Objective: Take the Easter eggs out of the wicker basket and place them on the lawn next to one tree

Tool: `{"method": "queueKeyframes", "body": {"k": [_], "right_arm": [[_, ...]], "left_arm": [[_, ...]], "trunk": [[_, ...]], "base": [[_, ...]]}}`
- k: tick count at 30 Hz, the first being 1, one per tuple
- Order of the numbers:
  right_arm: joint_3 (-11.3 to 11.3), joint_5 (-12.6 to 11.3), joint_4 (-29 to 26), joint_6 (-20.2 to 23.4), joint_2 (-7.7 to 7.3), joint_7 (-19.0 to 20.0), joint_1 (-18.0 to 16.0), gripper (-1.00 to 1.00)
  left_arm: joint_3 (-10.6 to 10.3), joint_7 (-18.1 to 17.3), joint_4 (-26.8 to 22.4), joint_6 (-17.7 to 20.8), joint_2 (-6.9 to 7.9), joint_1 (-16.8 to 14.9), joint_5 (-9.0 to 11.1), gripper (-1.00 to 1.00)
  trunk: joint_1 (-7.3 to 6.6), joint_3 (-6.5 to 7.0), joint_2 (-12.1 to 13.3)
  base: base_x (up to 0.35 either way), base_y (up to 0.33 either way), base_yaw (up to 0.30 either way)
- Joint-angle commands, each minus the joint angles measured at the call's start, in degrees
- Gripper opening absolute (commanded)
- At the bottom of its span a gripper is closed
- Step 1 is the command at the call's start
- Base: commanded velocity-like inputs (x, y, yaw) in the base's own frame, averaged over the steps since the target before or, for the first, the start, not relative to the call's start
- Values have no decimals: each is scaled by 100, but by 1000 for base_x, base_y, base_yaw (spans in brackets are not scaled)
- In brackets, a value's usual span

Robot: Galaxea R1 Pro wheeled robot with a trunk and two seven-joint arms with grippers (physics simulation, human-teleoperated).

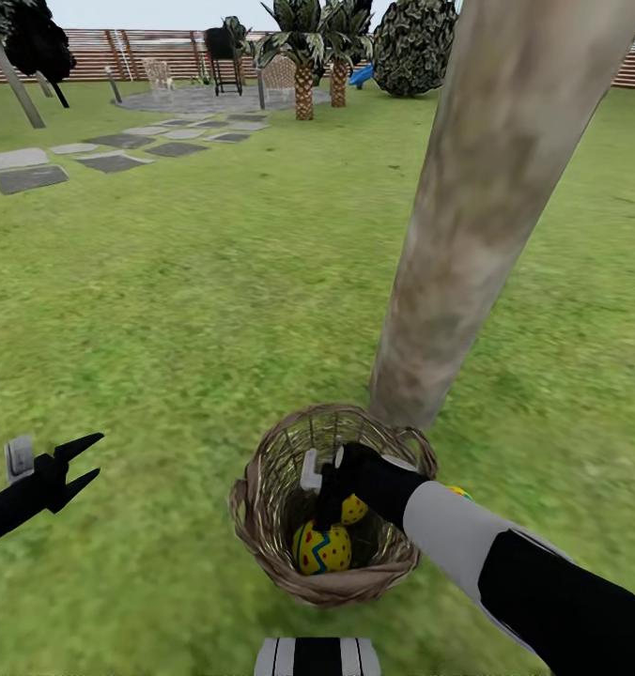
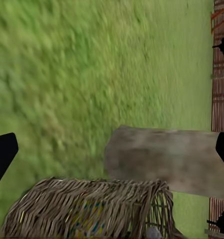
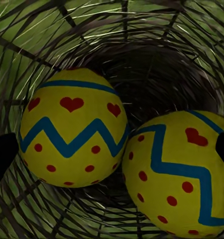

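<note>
Eggs: head view shows two (image 1: 322, 548) (image 1: 353, 510) in the wicker basket (image 1: 261, 526) at the tree (image 1: 477, 216) foot; my right gripper (image 1: 325, 498) is inside, directly above them, left gripper (image 1: 85, 460) spread, idle. Left wrist view: basket (image 2: 67, 206) side-on against trunk (image 2: 167, 159). Right wrist view: two eggs (image 3: 72, 134) (image 3: 179, 172) straight ahead between spread fingertips, side by side, touching.

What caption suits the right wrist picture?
Two Easter eggs lie side by side inside the wicker basket.

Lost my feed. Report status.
Right gripper inside wicker basket, open over two Easter eggs. Left gripper open, idle above lawn. Tree beside basket.
</note>
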Motion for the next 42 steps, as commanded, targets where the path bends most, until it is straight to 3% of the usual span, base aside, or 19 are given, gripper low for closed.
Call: {"method": "queueKeyframes", "body": {"k": [1,12,22,23,36,42], "right_arm": [[3,50,-10,14,-1,30,-9,100],[-284,67,-70,313,16,-274,-17,100],[-278,-236,-87,304,18,-569,-17,100],[-278,-473,-83,312,18,-565,-17,100],[-278,-497,-93,352,18,-530,-16,100],[-278,-514,-74,367,18,-119,-17,100]], "left_arm": [[10,-47,2,27,-1,-4,-45,100],[9,-41,6,27,-1,1,-74,100],[9,-41,24,27,-1,1,-84,100],[9,-41,31,27,-1,1,-88,100],[13,-41,41,27,-1,1,-99,100],[10,-41,41,27,-1,1,-100,100]], "trunk": [[-1,-4,-2],[-1,-4,-2],[15,-137,-10],[15,-137,-10],[30,-270,-18],[38,-337,-22]], "base": [[0,0,0],[0,0,0],[0,0,0],[0,0,0],[0,0,0],[0,0,0]]}}
